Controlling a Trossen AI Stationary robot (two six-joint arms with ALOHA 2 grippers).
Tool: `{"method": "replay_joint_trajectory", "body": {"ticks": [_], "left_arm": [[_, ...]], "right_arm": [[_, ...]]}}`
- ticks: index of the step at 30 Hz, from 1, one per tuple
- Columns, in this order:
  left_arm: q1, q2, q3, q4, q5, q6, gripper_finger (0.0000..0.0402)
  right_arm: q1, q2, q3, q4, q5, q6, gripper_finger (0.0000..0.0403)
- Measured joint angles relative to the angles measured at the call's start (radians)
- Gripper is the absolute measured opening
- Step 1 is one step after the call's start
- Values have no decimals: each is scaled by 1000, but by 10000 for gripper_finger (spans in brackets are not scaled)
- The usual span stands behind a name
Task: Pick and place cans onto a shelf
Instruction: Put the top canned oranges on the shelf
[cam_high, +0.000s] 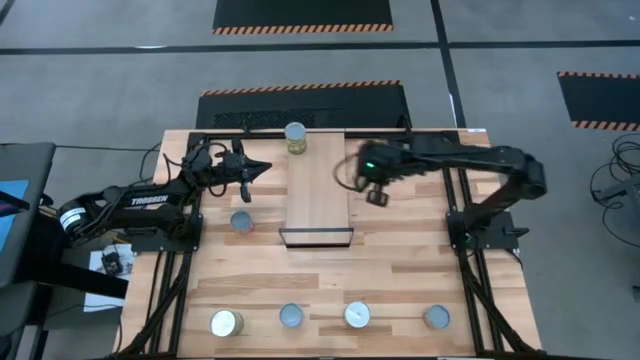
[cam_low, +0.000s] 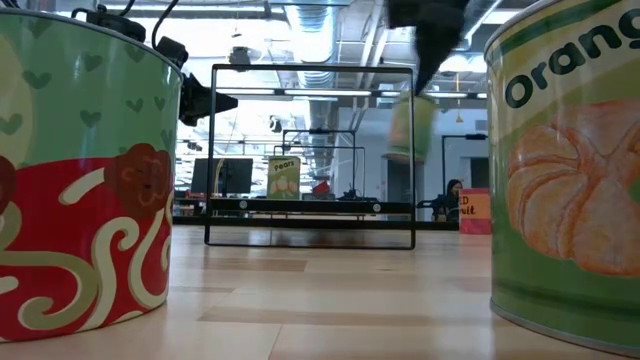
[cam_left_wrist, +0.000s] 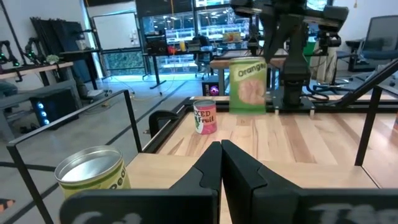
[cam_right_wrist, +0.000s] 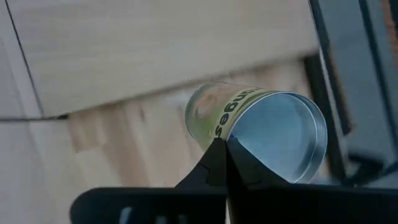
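Note:
The shelf (cam_high: 316, 190) is a light-wood board with a dark front edge in the table's middle. One yellow-green can (cam_high: 295, 137) stands on its far end, also seen in the left wrist view (cam_left_wrist: 93, 173). My right gripper (cam_high: 352, 175) is over the shelf's right edge, shut on an Oranges can (cam_left_wrist: 249, 86), which also shows in the right wrist view (cam_right_wrist: 261, 124). My left gripper (cam_high: 262, 170) is shut and empty, left of the shelf. A can (cam_high: 241, 221) stands on the table near it. My right gripper holds the Oranges can from above. One dark finger (cam_left_wrist: 295, 71) runs down beside the can's side wall (cam_left_wrist: 268, 81). In the right wrist view the fingertips meet the can at its rim (cam_right_wrist: 231, 127). The can hangs upright, clear of table and shelf.
Several cans stand along the table's near edge (cam_high: 226, 323) (cam_high: 291, 316) (cam_high: 357, 315) (cam_high: 436, 317); two of them fill the low view's sides (cam_low: 80, 170) (cam_low: 570, 170). A red fruit can (cam_left_wrist: 205, 117) stands on the table beyond the shelf. Black frame rails (cam_high: 175, 290) run along both table sides.

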Motion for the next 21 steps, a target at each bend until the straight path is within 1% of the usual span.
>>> {"method": "replay_joint_trajectory", "body": {"ticks": [2, 7, 11, 16, 21], "left_arm": [[0, 0, 0, 0, 0, 2, 0], [0, 0, 0, -4, 0, 2, 0], [0, 0, 0, -8, 0, 0, 0], [0, 0, 0, -8, 0, -1, 0], [0, 0, 0, -8, 0, -5, 0]], "right_arm": [[-13, 79, 87, 24, -7, -91, 8], [-29, 279, 303, 20, -13, -268, 4], [-38, 421, 449, 31, -53, -377, 8], [-56, 566, 561, 59, -69, -507, 5], [-69, 664, 653, 61, -94, -570, 7]]}}
